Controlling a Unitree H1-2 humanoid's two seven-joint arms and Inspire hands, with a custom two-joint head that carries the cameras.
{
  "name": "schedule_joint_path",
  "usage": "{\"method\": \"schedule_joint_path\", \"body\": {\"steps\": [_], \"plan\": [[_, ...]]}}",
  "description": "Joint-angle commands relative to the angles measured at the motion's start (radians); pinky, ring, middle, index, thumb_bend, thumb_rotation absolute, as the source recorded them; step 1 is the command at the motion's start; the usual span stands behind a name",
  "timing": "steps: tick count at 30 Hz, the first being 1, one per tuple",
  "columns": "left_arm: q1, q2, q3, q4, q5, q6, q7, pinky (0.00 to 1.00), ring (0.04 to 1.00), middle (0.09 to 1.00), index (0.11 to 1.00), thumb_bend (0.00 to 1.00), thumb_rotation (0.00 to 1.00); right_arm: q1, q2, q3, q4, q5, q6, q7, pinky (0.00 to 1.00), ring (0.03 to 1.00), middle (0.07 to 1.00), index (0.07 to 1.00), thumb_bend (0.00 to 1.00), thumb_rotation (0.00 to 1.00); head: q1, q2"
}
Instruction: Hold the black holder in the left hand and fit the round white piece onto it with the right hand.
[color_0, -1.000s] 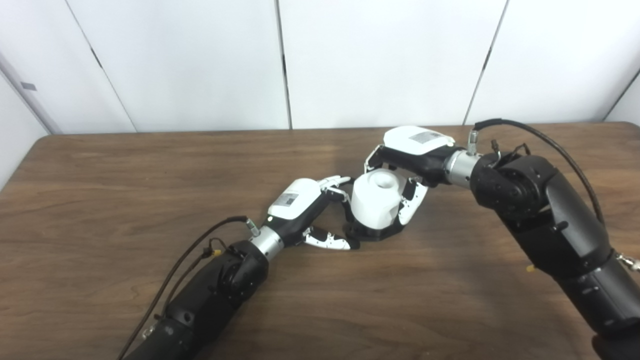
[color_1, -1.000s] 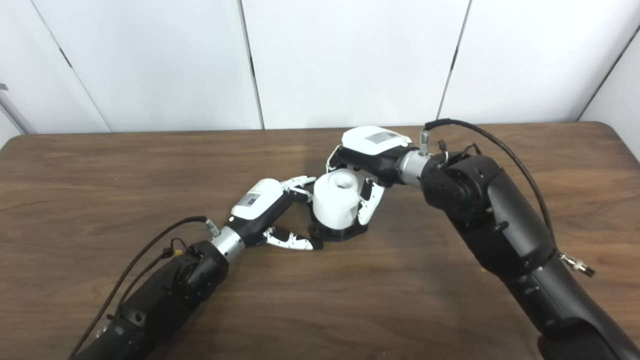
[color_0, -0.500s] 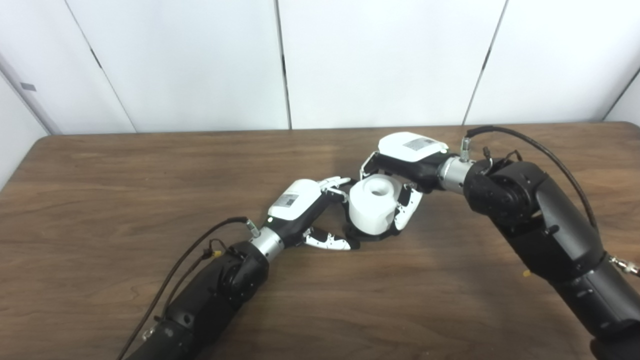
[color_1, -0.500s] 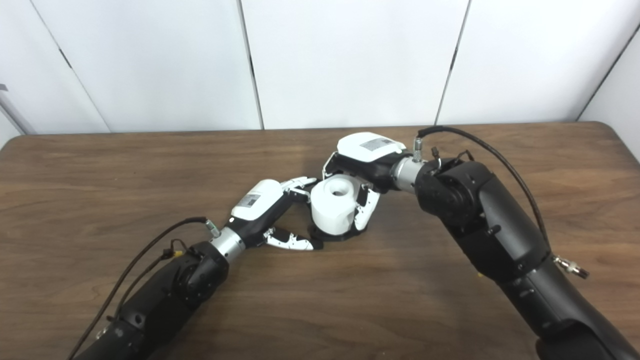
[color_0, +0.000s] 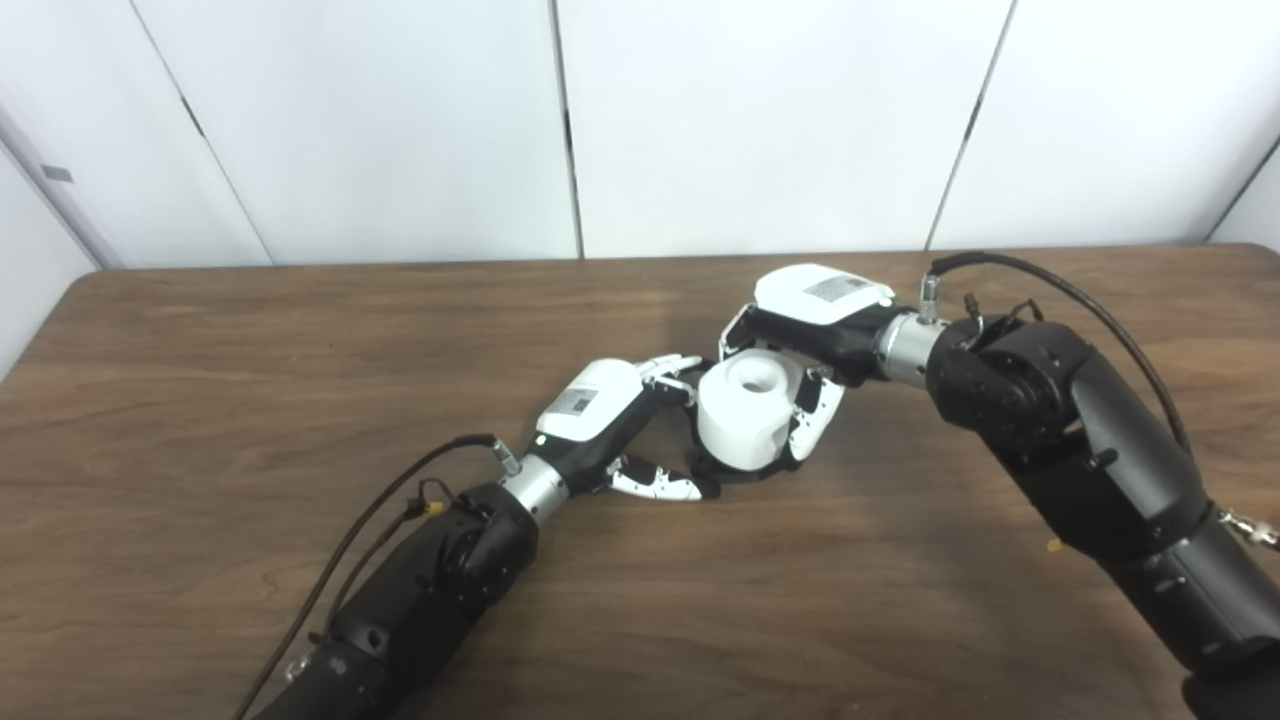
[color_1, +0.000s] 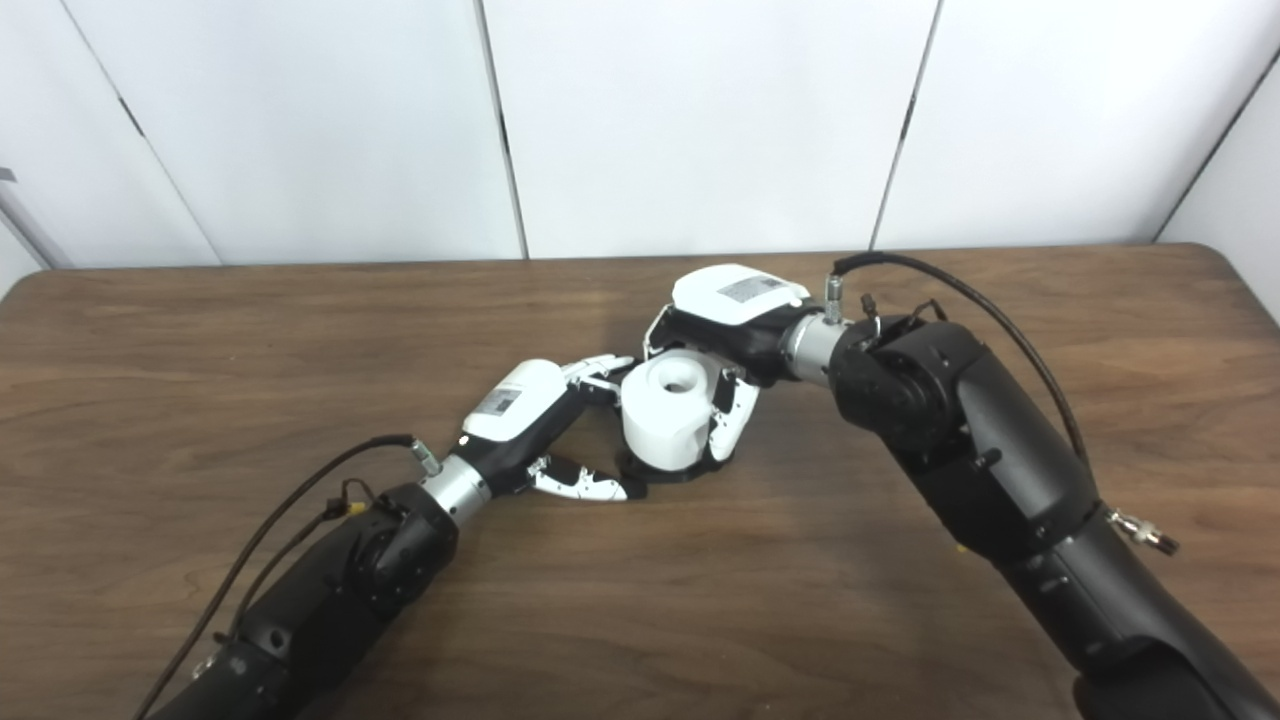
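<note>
Mid-worktop (color_0: 300, 350), both arms converging on one spot. Right hand (color_0: 800, 330) wrapped over the round white piece (color_0: 745, 415), thumb down its right flank, fingers curled behind it. White piece standing upright, bore facing up and a touch toward the camera, sitting on the black holder (color_0: 740, 468) with only a thin dark rim of that holder peeking out beneath. Fully seated or merely resting on top: cannot tell from here.

Left hand (color_0: 615, 415) coming in low from the left, upper fingers (color_0: 668, 366) reaching behind the white piece, lower digit (color_0: 660, 483) laid along the worktop against the holder's base. Looks clamped on the holder, bracing it, though the contact itself lies partly hidden.

Key relation: white piece straight above the holder, axes apparently in line and vertical, right hand gripping the piece from behind and the right — so likely a straight downward press.

Right eye view opens the holder's front rim (color_1: 670, 470) a bit more; left eye view shows more of the gap at the left hand's lower digit.
</note>
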Motion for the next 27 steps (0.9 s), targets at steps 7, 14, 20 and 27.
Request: {"method": "schedule_joint_path", "body": {"steps": [7,14,20,27], "plan": [[0.039,0.007,-0.031,0.043,0.031,0.036,-0.091,0.82,0.909,0.900,0.476,0.52,0.07,-0.031,-0.031,-0.005,-0.030,0.001,0.010,0.037,0.63,0.741,0.707,0.480,0.53,0.14,-0.001,0.000],[0.038,0.000,-0.031,0.039,0.046,0.055,-0.089,0.82,0.908,0.899,0.477,0.52,0.07,-0.028,-0.014,-0.016,-0.042,0.013,0.035,0.032,0.63,0.752,0.715,0.480,0.52,0.14,0.004,0.000],[0.042,-0.014,-0.022,0.027,0.063,0.095,-0.079,0.82,0.891,0.893,0.481,0.52,0.08,-0.023,0.002,-0.025,-0.037,0.023,0.042,0.010,0.64,0.743,0.708,0.480,0.53,0.14,0.005,-0.001],[0.044,-0.030,-0.012,0.021,0.078,0.131,-0.077,0.87,0.899,0.900,0.484,0.52,0.08,-0.018,0.018,-0.032,-0.044,0.027,0.068,0.015,0.66,0.760,0.717,0.480,0.52,0.14,0.002,-0.001]]}}
